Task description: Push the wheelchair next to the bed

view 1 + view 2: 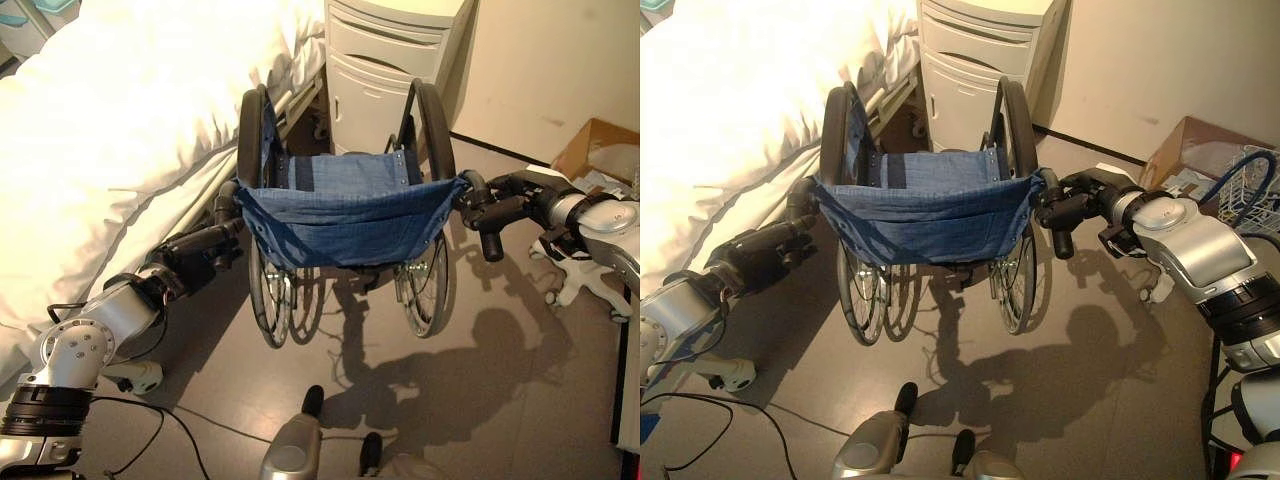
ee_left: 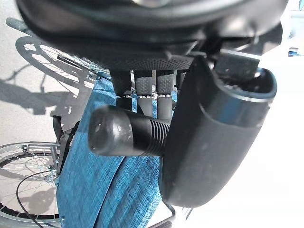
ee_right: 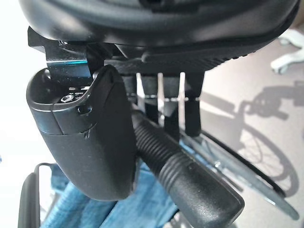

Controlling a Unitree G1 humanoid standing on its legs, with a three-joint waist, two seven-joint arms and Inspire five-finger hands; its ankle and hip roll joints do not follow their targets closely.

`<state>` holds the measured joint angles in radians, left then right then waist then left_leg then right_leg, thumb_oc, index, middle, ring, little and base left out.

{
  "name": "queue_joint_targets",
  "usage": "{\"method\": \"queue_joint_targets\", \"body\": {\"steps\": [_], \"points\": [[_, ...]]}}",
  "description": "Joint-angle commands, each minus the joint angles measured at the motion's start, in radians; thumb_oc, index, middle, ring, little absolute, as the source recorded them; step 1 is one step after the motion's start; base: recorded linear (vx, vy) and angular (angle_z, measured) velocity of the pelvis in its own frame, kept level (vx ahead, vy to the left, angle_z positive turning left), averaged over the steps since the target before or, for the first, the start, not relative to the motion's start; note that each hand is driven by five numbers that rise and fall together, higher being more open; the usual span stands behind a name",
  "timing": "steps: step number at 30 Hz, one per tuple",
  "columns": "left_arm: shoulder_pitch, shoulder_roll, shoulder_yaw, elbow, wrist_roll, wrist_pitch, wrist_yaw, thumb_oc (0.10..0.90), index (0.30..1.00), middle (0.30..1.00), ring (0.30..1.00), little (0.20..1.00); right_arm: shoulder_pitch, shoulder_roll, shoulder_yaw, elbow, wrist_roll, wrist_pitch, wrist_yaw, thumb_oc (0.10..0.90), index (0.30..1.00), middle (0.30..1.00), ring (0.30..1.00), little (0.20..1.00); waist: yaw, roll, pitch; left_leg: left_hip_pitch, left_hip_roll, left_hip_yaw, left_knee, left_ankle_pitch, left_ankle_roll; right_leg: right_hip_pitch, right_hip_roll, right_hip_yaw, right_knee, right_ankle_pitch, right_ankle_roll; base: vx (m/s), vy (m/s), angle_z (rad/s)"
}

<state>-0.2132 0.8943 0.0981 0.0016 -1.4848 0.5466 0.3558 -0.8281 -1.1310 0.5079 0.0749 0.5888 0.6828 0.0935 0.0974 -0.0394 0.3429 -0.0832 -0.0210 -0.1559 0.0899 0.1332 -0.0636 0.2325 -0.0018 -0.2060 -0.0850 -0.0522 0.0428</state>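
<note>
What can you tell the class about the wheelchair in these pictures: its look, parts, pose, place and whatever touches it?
The wheelchair has a blue cloth back sling, a dark frame, large dark-tyred wheels with silvery spokes and handrims, and black ribbed push handles. It stands upright on the grey floor, seen from behind, beside the white bed and facing a pale cabinet. The left hand is curled round the left push handle, and the right hand round the right push handle.

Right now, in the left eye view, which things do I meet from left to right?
Bed → left hand → wheelchair → right hand → cardboard box.
</note>
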Motion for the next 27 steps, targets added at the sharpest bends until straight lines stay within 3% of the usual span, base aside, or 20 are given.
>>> {"method": "queue_joint_targets", "body": {"steps": [1,4,5,6,7,8,9,18,27], "points": [[-0.043,0.051,0.093,-0.125,-0.079,-0.118,-0.092,0.400,0.300,0.300,0.300,0.300,-0.074,0.115,-0.014,-0.045,-0.022,-0.191,-0.013,0.400,0.300,0.300,0.300,0.300,0.112,-0.001,-0.269,0.032,0.037,0.030,-0.028,-0.047,-0.018,-0.107,-0.095,-0.024,0.091,0.044,0.030,0.00,0.055,0.00],[-0.060,0.048,0.087,-0.114,-0.081,-0.120,-0.066,0.417,0.326,0.326,0.326,0.326,-0.065,0.123,-0.023,-0.042,-0.025,-0.178,-0.025,0.400,0.300,0.300,0.300,0.300,0.105,0.001,-0.274,0.042,0.036,0.039,-0.043,-0.047,-0.014,-0.114,-0.104,-0.028,0.085,0.058,0.037,0.00,0.047,-0.01],[-0.063,0.047,0.086,-0.109,-0.075,-0.120,-0.066,0.477,0.415,0.415,0.415,0.415,-0.063,0.125,-0.024,-0.040,-0.028,-0.176,-0.026,0.400,0.300,0.300,0.300,0.300,0.103,0.001,-0.275,0.044,0.036,0.041,-0.045,-0.048,-0.013,-0.115,-0.105,-0.028,0.084,0.059,0.038,0.00,0.032,-0.03],[-0.066,0.045,0.085,-0.106,-0.069,-0.121,-0.065,0.588,0.582,0.582,0.582,0.582,-0.061,0.128,-0.026,-0.038,-0.032,-0.174,-0.026,0.400,0.300,0.300,0.300,0.300,0.102,0.002,-0.276,0.048,0.037,0.043,-0.048,-0.048,-0.012,-0.115,-0.106,-0.027,0.083,0.060,0.038,0.00,0.024,-0.03],[-0.073,0.044,0.083,-0.099,-0.066,-0.119,-0.058,0.800,0.900,0.900,0.900,0.900,-0.057,0.133,-0.030,-0.034,-0.037,-0.169,-0.030,0.433,0.349,0.349,0.349,0.349,0.099,0.002,-0.278,0.054,0.037,0.046,-0.053,-0.050,-0.011,-0.115,-0.108,-0.027,0.080,0.062,0.041,0.00,0.021,-0.03],[-0.076,0.043,0.081,-0.094,-0.065,-0.118,-0.060,0.800,0.900,0.900,0.900,0.900,-0.054,0.134,-0.031,-0.033,-0.041,-0.165,-0.033,0.582,0.573,0.573,0.573,0.573,0.097,0.003,-0.280,0.058,0.038,0.048,-0.057,-0.050,-0.011,-0.116,-0.110,-0.026,0.079,0.063,0.043,0.00,0.000,0.00],[-0.082,0.045,0.079,-0.090,-0.062,-0.120,-0.056,0.800,0.900,0.900,0.900,0.900,-0.051,0.134,-0.035,-0.033,-0.044,-0.163,-0.040,0.800,0.900,0.900,0.900,0.900,0.094,0.003,-0.281,0.063,0.040,0.052,-0.063,-0.051,-0.010,-0.116,-0.112,-0.026,0.075,0.065,0.045,0.00,0.000,0.00],[-0.092,0.050,0.087,-0.083,-0.045,-0.138,-0.030,0.800,0.900,0.900,0.900,0.900,-0.015,0.113,-0.076,-0.044,-0.042,-0.164,-0.064,0.800,0.900,0.900,0.900,0.900,0.075,0.006,-0.296,0.096,0.049,0.068,-0.107,-0.048,-0.009,-0.113,-0.109,-0.019,0.058,0.072,0.051,-0.01,-0.004,0.05],[-0.066,0.078,0.171,-0.040,0.029,-0.184,0.000,0.800,0.900,0.900,0.900,0.900,0.092,0.044,-0.219,-0.063,-0.060,-0.181,-0.137,0.800,0.900,0.900,0.900,0.900,0.047,0.014,-0.300,0.120,0.058,0.085,-0.137,-0.050,-0.009,-0.111,-0.108,-0.008,0.050,0.075,0.055,-0.01,-0.002,0.01]]}}
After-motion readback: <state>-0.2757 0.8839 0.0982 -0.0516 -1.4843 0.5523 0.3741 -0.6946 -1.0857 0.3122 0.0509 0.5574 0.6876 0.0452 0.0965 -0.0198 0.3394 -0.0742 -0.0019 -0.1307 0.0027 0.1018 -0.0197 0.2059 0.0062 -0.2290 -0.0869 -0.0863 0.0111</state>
